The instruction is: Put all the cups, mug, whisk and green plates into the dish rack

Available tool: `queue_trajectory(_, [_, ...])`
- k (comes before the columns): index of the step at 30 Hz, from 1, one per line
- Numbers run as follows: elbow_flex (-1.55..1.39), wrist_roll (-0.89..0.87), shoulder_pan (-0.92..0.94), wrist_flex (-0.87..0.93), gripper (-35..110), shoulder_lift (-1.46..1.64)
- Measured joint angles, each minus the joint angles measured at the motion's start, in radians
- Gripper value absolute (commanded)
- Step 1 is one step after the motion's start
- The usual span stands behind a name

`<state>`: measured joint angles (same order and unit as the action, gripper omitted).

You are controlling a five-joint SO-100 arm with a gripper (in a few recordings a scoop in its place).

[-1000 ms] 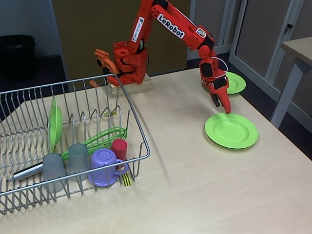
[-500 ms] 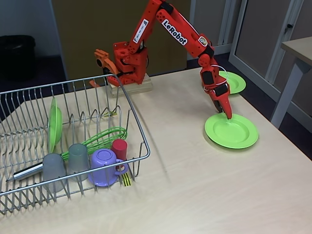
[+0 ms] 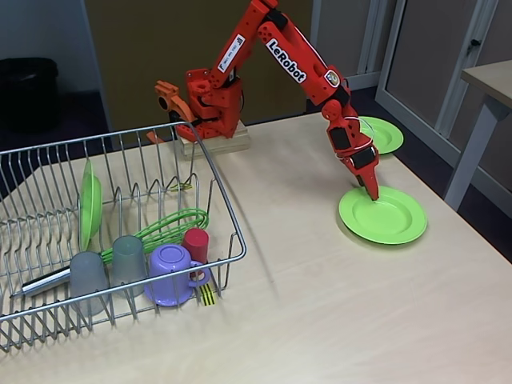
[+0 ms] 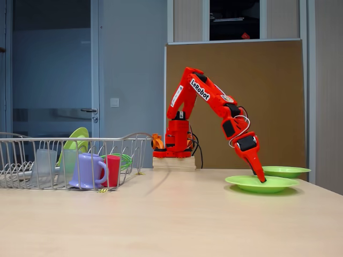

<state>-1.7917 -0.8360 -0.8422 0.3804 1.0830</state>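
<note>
Plate [image 3: 382,216] nearest the rack lies flat on the table [image 3: 320,304], nudged slightly right since half a second ago. Gripper [image 3: 373,190] has dropped onto its back rim, fingers looking nearly closed, grip uncertain. Second plate [image 3: 382,134] waits behind; dish rack [image 3: 120,232] already holds mug [image 3: 170,274], cups, whisk, one plate. Pickup likely starting.

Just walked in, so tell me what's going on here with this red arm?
The arm's gripper is down at the near plate on the table, its tip at the plate's rim; whether the jaws grip it is unclear. A second plate lies behind. The rack already holds one plate, the cups, mug and whisk.
</note>
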Motion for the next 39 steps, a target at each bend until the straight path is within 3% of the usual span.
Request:
queue_trajectory(12, [0.186, 0.083, 0.08, 0.413, 0, 0.169])
queue_trajectory(21, [0.551, 0.141, 0.199, 0.755, 0, 0.199])
queue_trajectory(34, [1.276, 0.37, 0.445, 1.2, 0, 0.201])
queue_trajectory(39, [1.273, 0.472, 0.568, 1.255, 0, 0.341])
